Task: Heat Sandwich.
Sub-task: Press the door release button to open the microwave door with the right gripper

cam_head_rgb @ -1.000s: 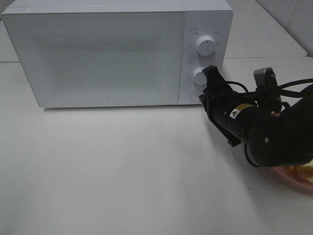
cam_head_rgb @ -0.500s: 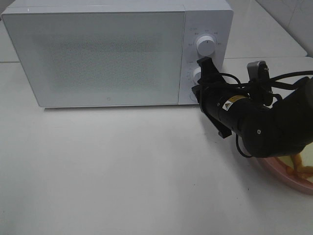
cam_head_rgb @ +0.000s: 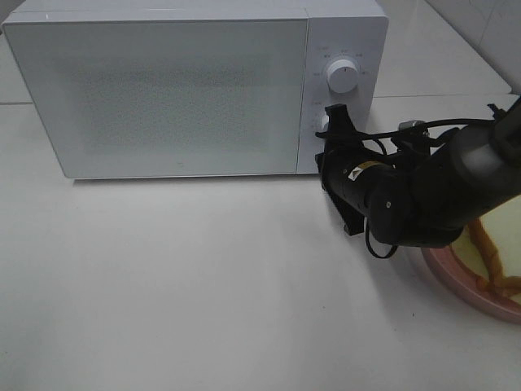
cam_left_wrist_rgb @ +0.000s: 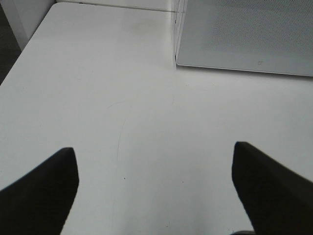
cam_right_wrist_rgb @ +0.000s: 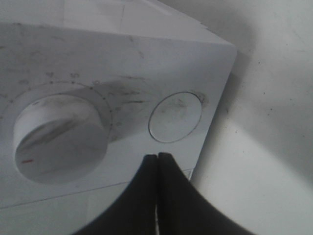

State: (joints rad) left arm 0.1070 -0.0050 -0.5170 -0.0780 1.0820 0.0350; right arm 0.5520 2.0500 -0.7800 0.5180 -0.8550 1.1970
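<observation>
Plainly, the coming move turns on the round button (cam_right_wrist_rgb: 175,117) at the lower corner of the microwave (cam_head_rgb: 346,37) control panel. The right gripper (cam_head_rgb: 334,122) is seen pressed fully shut with nothing held, its joined tips aimed at that panel. In the right wrist view the button lies just beyond the tips, beside the lower dial (cam_right_wrist_rgb: 61,139). Whether contact has been made cannot be told. The door (cam_head_rgb: 163,90) is seen closed, so the step in hand is judged to be the pressing of the door release, with heating not yet begun.

The sandwich (cam_head_rgb: 498,244) is found on the pink plate (cam_head_rgb: 456,281), on the tabletop (cam_head_rgb: 203,285) to the right of the microwave, at the right edge of the exterior view. It lies behind the right gripper, back along that arm, away from the panel. The right arm is judged much the nearer of the two. Only part of the sandwich is shown: a pale yellowish bread face bordered by a tan-brown crust. The rest is cut off by the frame and hidden by the arm, so its long axis cannot be judged.

The left gripper (cam_left_wrist_rgb: 154,149) is spread wide with nothing between its fingers, above bare tabletop near the microwave's left front corner.
</observation>
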